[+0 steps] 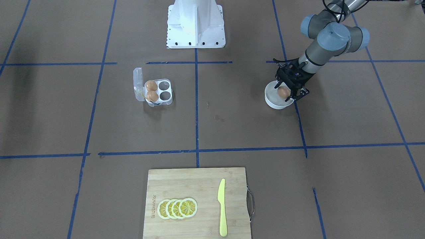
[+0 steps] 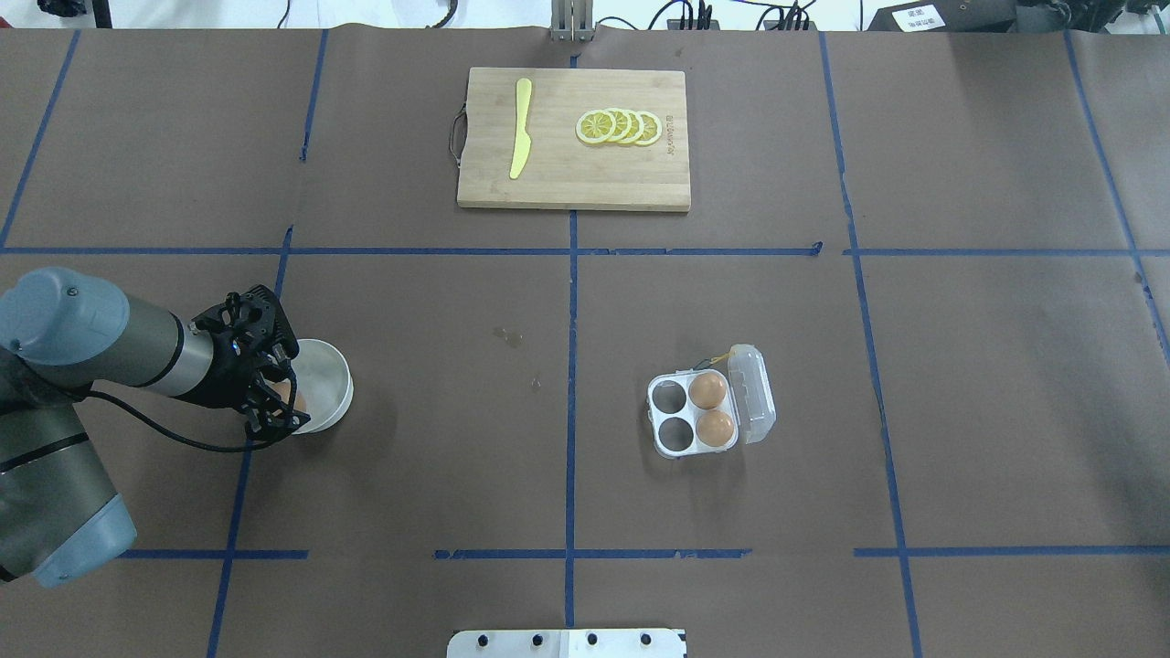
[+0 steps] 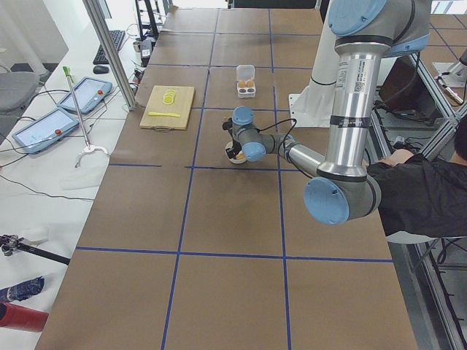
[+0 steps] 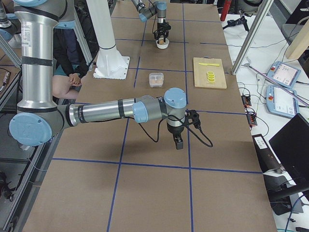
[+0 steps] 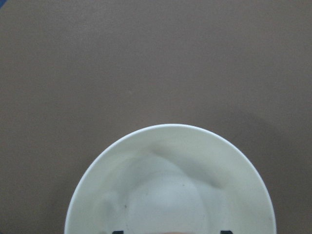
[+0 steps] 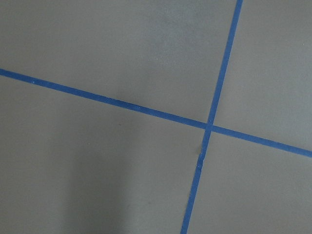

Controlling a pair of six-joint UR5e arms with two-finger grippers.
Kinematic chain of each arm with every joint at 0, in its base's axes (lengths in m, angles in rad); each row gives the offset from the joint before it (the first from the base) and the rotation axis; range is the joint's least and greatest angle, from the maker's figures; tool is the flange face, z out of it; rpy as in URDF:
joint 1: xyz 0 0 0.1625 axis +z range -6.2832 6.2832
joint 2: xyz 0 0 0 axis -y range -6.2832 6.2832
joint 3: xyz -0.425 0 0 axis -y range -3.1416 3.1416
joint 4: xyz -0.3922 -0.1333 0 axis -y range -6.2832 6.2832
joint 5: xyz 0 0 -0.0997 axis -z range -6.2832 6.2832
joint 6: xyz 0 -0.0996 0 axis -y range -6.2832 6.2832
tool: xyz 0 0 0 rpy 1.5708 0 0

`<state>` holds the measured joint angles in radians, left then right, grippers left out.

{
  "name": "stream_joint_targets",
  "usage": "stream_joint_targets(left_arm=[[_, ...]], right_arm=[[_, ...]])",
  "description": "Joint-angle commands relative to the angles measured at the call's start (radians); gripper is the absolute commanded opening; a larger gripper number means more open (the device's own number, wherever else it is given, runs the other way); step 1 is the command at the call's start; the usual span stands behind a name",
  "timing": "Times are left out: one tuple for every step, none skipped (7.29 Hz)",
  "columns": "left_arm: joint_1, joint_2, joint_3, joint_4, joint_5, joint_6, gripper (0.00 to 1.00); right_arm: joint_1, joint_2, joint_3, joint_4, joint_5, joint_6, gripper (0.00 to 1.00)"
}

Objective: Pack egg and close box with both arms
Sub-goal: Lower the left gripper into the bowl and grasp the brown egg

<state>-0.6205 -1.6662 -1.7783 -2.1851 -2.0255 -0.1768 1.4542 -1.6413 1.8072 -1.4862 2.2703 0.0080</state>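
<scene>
the step in hand reads as lifting the egg out of the white bowl, right of centre in the front-facing view. the left gripper has its black fingers part open around the egg, which sits between them in the bowl. i judge it not yet gripped, though the far side is hidden. to do this well, the hold should be gentle and square on the egg's broad middle, since a smooth oval shell can slip out or crack if pinched off-centre. rise straight up past the rim before moving sideways, then carry it slow and level toward the box, left of centre in that view. aim for one of the two empty cells on the side away from the lid, and lower until the egg seats before letting go. the right gripper hangs over the table at mid-frame in the right-side view. whether it is wide or narrow i cannot tell.

the egg is small, tan-brown and smooth, unmarked as far as shows. the box is clear plastic with four cells, its lid standing open on the frame-left side, and two like eggs fill the cells beside the hinge.
</scene>
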Motion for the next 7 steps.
stream_joint_targets(left_arm=[[0.001,0.005,0.002,0.002,0.014,0.000,0.73],[0.002,0.005,0.000,0.008,0.014,0.000,0.73],[0.005,0.003,-0.003,0.014,0.014,0.000,0.68],[0.005,0.003,-0.007,0.015,0.014,-0.001,0.47],[0.005,0.003,-0.012,0.016,0.014,-0.001,0.39],[0.004,0.003,-0.015,0.016,0.014,0.000,0.33],[0.002,0.002,-0.027,0.016,0.013,0.002,0.31]], right_arm=[[0.000,0.000,0.001,0.000,0.002,0.000,1.00],[0.000,0.000,0.001,0.000,0.002,0.000,1.00],[0.000,0.000,0.001,0.000,0.002,0.001,1.00],[0.000,0.000,0.000,0.000,0.000,0.000,1.00],[0.000,0.000,0.001,0.000,0.000,0.000,1.00],[0.000,0.000,0.001,0.000,0.000,0.000,1.00],[0.000,0.000,0.001,0.001,0.000,0.000,1.00]])
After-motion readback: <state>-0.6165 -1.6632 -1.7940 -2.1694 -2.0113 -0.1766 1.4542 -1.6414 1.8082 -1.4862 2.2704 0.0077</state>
